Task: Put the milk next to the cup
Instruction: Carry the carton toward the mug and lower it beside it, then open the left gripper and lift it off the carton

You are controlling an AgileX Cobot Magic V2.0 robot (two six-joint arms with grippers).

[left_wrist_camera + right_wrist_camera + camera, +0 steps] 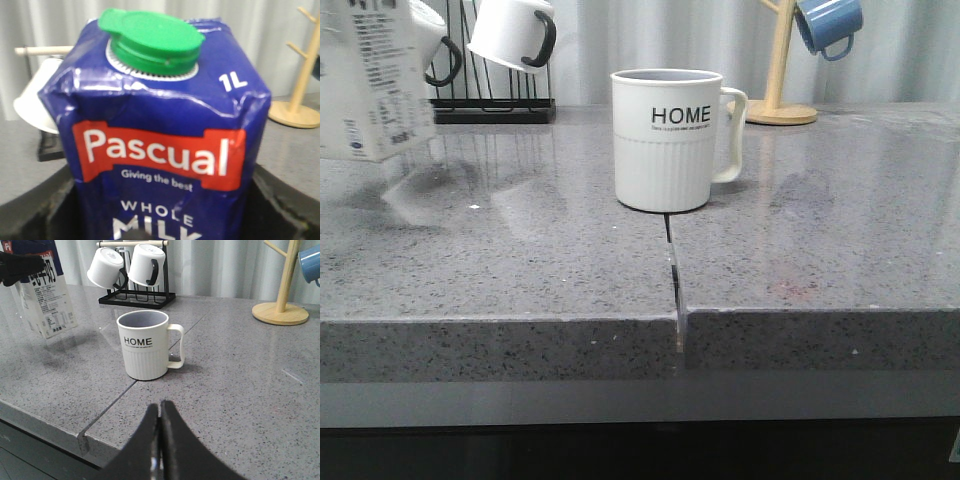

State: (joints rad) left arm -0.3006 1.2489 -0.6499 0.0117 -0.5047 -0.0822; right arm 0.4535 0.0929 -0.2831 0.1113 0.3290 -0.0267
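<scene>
Milk carried in the air at the left, cup waiting at mid-counter.

The left hand [20, 267] is clamped on the milk [370, 85], holding it tilted and clear of the counter [840, 240], well left of the cup [665, 140], so it can travel across without dragging. The cup stands upright, handle to the right, leaving its left flank free for the carton. The right hand [160, 440] hangs near the front edge, fingers pressed together on nothing, out of the way.
</scene>
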